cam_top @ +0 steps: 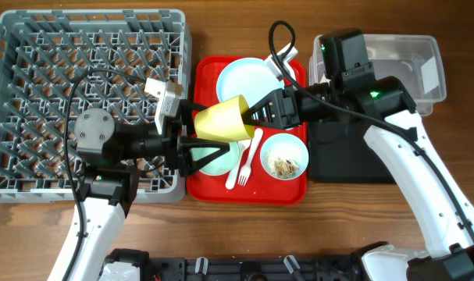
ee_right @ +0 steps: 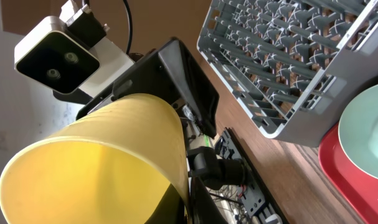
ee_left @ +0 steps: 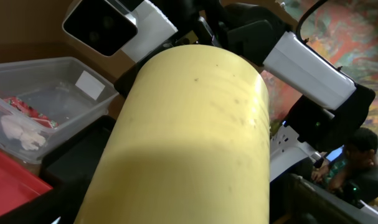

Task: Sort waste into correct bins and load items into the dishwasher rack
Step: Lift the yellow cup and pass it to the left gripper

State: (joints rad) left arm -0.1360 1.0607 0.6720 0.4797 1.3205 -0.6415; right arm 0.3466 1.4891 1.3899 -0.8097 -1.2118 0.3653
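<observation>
Yellow cup — likely light, stiff, slick; take it mid-wall. Right hand pinches its rim — left hand gapes around it.

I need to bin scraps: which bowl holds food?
The bowl nearest the black tray, with brown crumbs inside; the other bowl, nearer the rack, shows none.

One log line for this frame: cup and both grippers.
yellow cup: in air above red tray | right gripper: shut on cup rim | left gripper: open, beside cup | bowl with food scraps: on tray
</observation>
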